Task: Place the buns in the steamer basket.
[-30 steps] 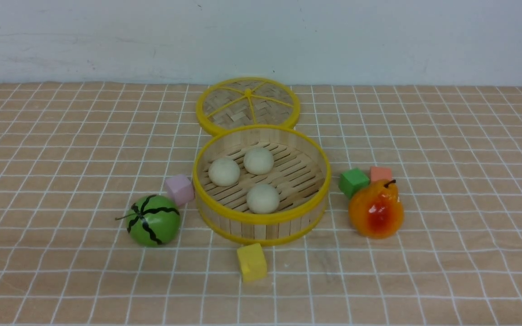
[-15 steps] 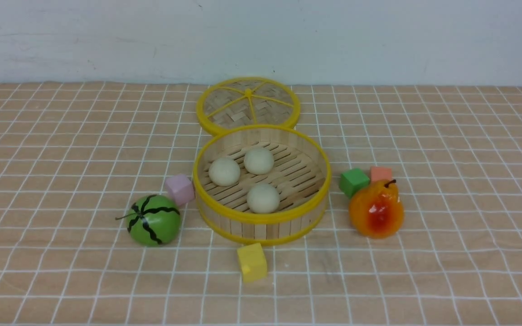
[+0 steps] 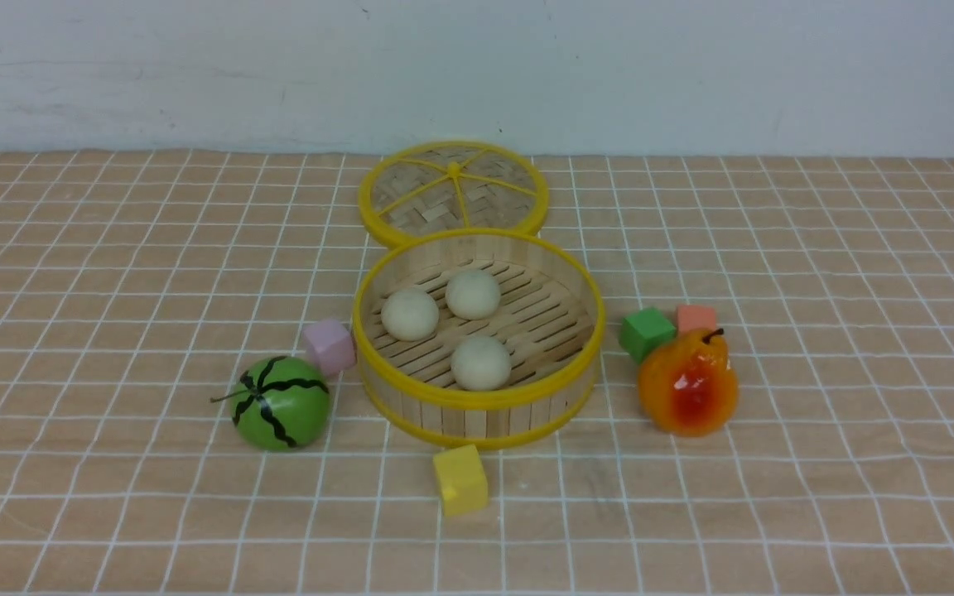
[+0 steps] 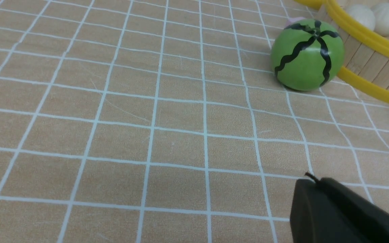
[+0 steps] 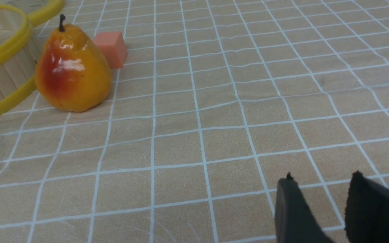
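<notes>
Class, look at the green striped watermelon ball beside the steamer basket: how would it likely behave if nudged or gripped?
The watermelon ball is round and rests free on flat cloth, so a nudge would probably roll it, perhaps against the pink cube. Its glossy, curved surface suggests it may slip from a pinch.

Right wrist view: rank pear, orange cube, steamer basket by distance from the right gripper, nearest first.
From the right gripper, empty and open over bare cloth:
1. Pear, standing nearest the gripper of the three.
2. Orange cube, just behind the pear.
3. Steamer basket, at the view's edge, beyond the pear.
</notes>
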Available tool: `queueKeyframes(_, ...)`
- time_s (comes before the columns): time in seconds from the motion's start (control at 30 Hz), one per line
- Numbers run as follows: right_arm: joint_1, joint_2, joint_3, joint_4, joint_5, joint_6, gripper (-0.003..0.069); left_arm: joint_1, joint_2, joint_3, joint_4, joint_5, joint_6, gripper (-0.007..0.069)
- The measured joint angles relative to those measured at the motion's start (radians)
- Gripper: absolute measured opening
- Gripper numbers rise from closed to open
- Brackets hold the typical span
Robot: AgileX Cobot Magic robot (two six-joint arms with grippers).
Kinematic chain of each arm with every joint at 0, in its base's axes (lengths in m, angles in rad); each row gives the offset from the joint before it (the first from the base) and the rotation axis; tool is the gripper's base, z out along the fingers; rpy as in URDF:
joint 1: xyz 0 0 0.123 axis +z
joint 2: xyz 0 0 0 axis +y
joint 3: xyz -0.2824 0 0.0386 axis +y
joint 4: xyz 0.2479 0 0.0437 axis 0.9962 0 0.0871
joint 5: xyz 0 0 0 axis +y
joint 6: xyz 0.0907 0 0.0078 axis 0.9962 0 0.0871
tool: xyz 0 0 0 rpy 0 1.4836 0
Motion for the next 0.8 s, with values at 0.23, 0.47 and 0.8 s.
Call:
queueKeyframes(0.23,0.000,0.000,0.000,0.000,0.000,0.000,0.0241,0.000,0.000,0.001,0.000,0.000,0.000,-0.0007)
queueKeyframes(0.47,0.000,0.000,0.000,0.000,0.000,0.000,0.0241,0.000,0.000,0.001,0.000,0.000,0.000,0.0000)
queueKeyframes(0.8,0.000,0.000,0.000,0.000,0.000,0.000,0.0241,0.000,0.000,0.001,0.000,0.000,0.002,0.0012)
